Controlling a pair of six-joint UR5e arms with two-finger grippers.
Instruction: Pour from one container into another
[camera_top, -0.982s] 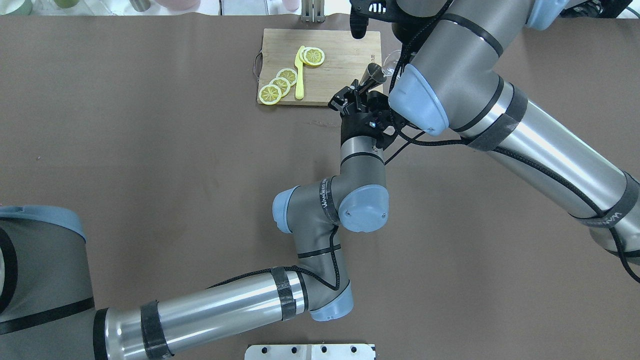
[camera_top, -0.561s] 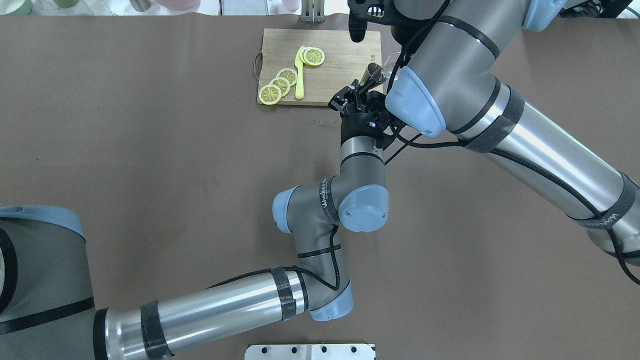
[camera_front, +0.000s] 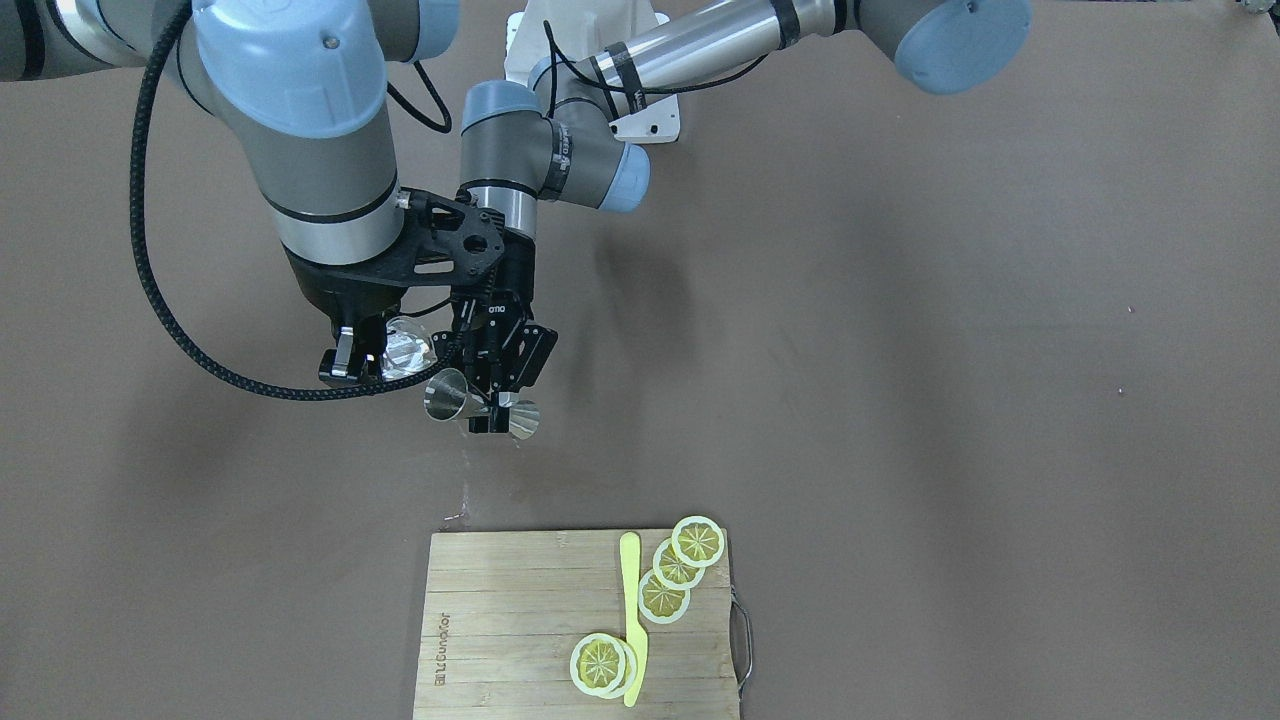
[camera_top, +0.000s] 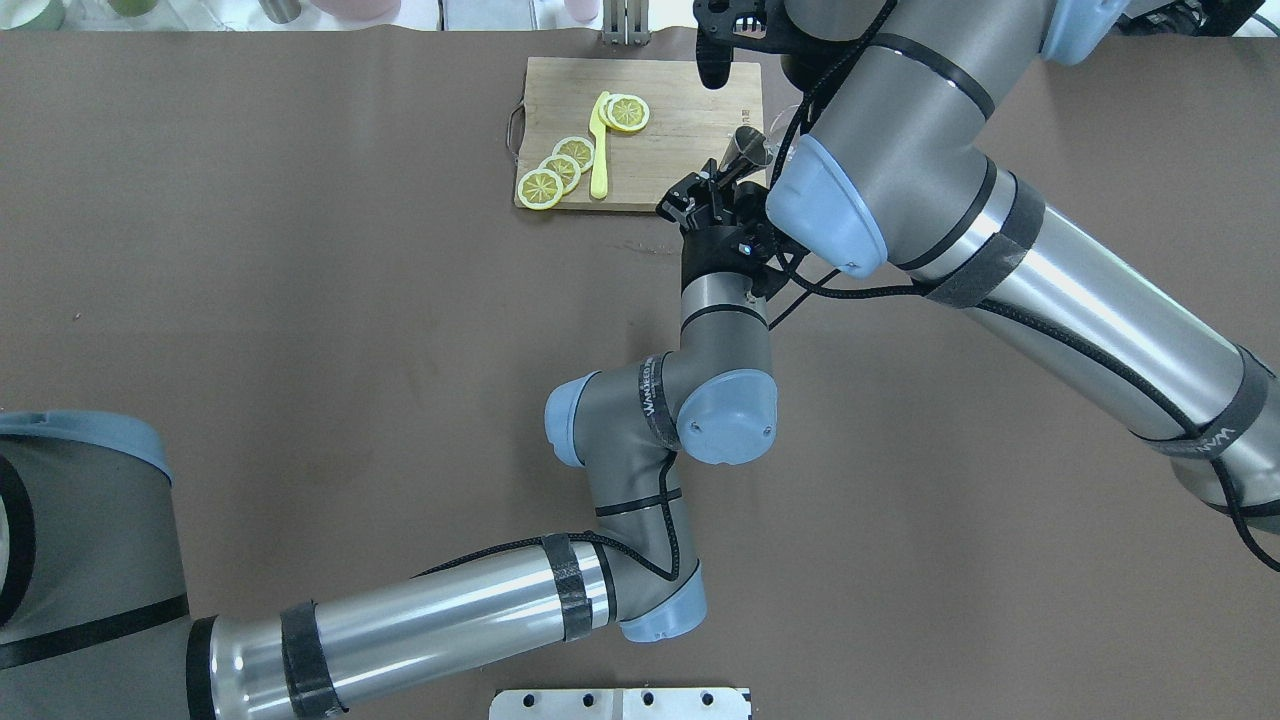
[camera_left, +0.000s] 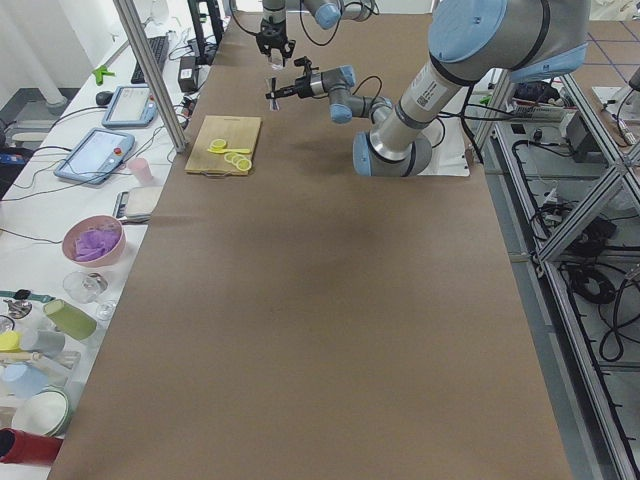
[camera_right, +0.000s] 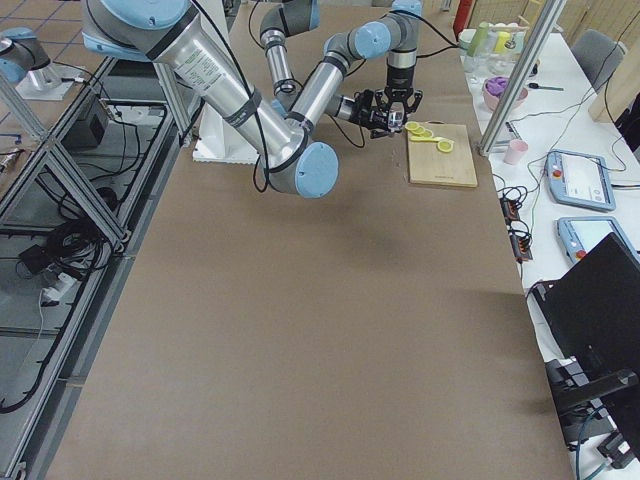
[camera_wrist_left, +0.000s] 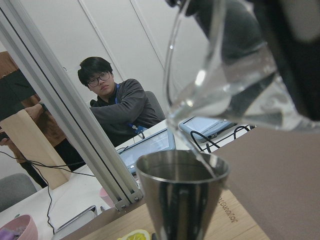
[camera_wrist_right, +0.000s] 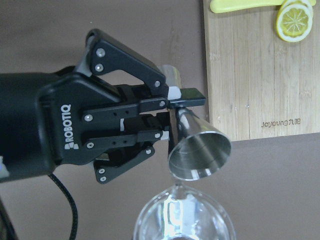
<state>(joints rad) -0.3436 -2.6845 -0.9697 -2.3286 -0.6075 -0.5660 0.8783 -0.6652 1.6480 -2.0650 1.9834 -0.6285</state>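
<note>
Far left, at the far edge of the table: cutting board with lemon slices and a yellow knife. Probably garnish, set to one side of the pour.

Next right: left gripper, reaching in level from the near side. Its jaws are clamped on the narrow waist of the jigger. Likely reason for the waist grip: it leaves the upper cup's mouth unobstructed and gives the fingers a neck to lock on. The jigger is held aloft, off the table, near the board's right corner. Its mouth faces up and leans somewhat toward the glass.

Right again: glass, tipped over, its lip close above the jigger's rim. The left wrist view shows a gap between them. Clear liquid pools in the low side of the bowl, and a thin thread seems to run from the lip into the jigger. Judged mid-pour, glass into jigger.

Rightmost: right gripper, coming down from above and closed on the glass. The contact itself is mostly hidden.

Looks: the jigger is a polished steel double cone, mirror-bright, with a thin rim. Its fill level is not visible. The glass is thin, clear and round-bowled.
</note>
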